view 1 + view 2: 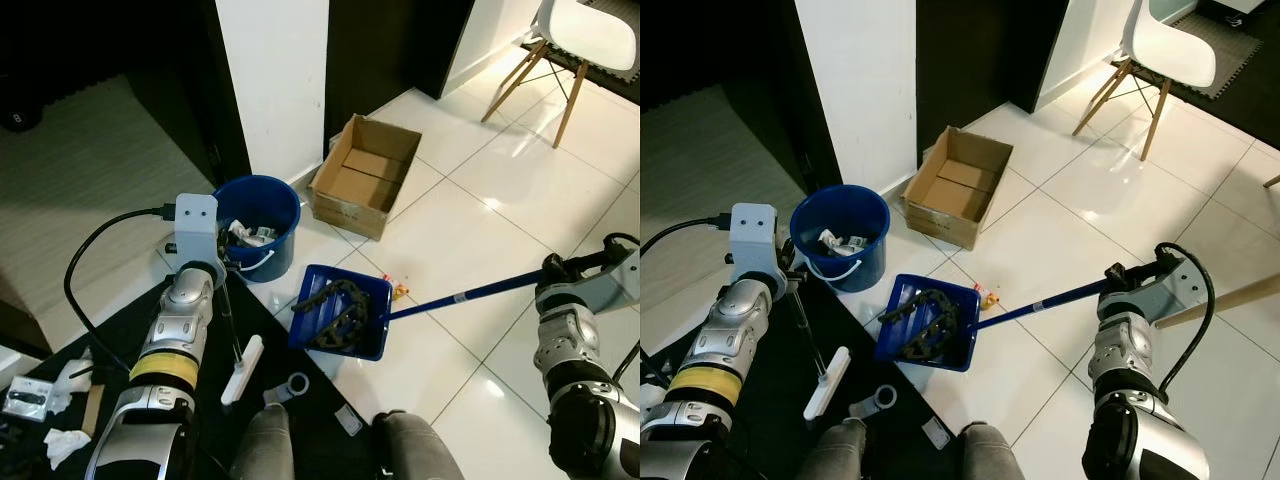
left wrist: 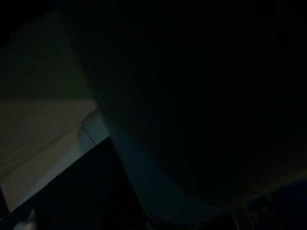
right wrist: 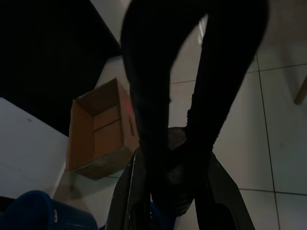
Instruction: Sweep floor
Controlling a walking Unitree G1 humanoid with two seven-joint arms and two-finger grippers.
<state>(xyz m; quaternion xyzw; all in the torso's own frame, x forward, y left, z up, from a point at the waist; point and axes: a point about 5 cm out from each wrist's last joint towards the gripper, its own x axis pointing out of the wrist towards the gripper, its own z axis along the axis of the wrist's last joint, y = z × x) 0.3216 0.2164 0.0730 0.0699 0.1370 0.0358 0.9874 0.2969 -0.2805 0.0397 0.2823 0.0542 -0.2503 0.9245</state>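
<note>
Right gripper (image 3: 180, 158) clamped on blue dustpan (image 1: 343, 311) handle, black chain inside, left gripper (image 1: 222, 272) grip unclear, beside blue bucket (image 1: 258, 215)

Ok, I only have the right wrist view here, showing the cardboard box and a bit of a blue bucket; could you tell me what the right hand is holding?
Observer: The right hand grips the long blue handle of a blue dustpan that sits near the bucket.
Operator: Thank you. Is anything in the pan?
Observer: Yes, a black chain-like object lies in it.
Operator: And is there litter outside it?
Observer: A small yellow and red scrap lies on the floor where the handle meets the pan.
</note>
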